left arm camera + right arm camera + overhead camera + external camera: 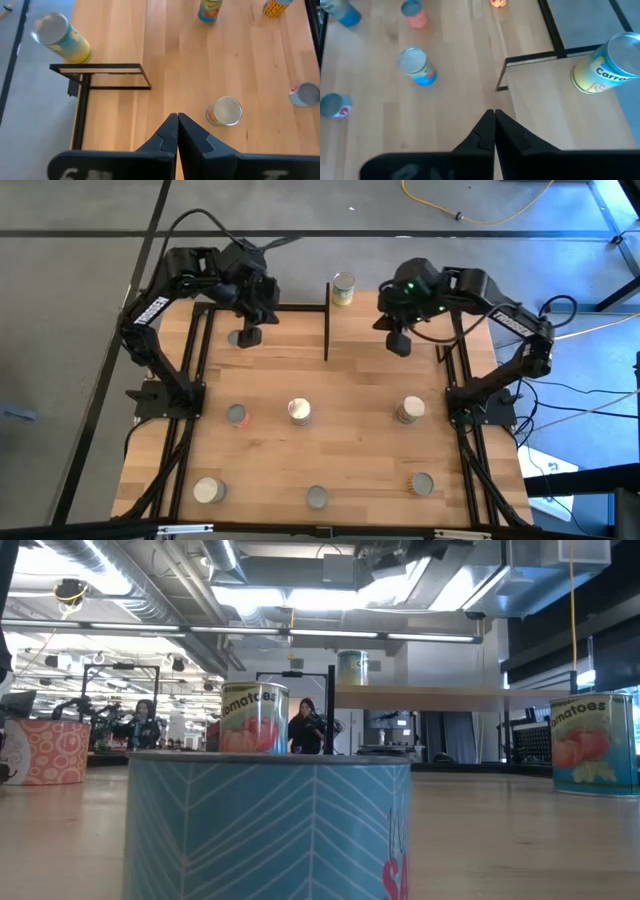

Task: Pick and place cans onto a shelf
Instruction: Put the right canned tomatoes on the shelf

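Nearest can [270, 830] cut off below — its red lettering unreadable.

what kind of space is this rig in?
Probably an open robotics lab or workshop. The low view shows exposed ceiling ducts, strip lights and people at other stations behind the table. From above, bare concrete floor and loose cables.
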Motion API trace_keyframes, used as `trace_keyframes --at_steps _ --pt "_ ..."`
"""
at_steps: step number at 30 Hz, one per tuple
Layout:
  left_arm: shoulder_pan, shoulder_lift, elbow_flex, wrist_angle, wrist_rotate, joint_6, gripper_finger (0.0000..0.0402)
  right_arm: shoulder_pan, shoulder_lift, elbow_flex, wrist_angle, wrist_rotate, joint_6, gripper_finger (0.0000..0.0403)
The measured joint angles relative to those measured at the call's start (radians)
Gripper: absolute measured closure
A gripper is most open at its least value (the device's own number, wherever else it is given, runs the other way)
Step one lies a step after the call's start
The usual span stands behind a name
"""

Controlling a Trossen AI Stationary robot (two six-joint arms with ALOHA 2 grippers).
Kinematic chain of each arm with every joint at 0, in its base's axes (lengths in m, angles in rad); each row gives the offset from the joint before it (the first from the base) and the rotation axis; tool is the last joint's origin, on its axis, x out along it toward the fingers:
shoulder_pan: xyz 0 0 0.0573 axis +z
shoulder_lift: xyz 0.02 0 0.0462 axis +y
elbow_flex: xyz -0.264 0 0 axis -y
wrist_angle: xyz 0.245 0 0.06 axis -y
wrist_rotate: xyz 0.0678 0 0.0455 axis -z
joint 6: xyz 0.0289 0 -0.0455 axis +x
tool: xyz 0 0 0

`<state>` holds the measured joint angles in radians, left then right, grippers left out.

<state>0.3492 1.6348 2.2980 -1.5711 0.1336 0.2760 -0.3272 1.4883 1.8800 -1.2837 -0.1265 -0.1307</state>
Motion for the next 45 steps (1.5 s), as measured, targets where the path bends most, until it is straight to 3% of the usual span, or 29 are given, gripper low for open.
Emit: trace_keyframes --at_steps 12,16,19,29,45 --pt "-0.048 0.000 -0.073 0.000 0.015 0.020 0.0402 0.057 0.000 0.011 -0.236 -0.004 0.041 0.0319" --pt "-0.061 0.000 -0.073 0.000 0.007 0.009 0.0402 0.114 -0.015 -0.018 -0.279 -0.013 -0.014 0.0312" --pt "-0.063 0.000 -0.073 0.000 0.007 -0.027 0.0402 0.170 -0.049 -0.066 -0.287 -0.080 -0.027 0.0312" --pt "-0.063 0.000 -0.073 0.001 0.001 -0.065 0.0402 0.357 -0.195 -0.395 -0.255 -0.080 0.208 0.0312" --pt "-0.062 0.000 -0.073 0.013 -0.048 -0.066 0.0402 0.497 -0.251 -0.874 0.088 -0.077 0.482 0.0312"
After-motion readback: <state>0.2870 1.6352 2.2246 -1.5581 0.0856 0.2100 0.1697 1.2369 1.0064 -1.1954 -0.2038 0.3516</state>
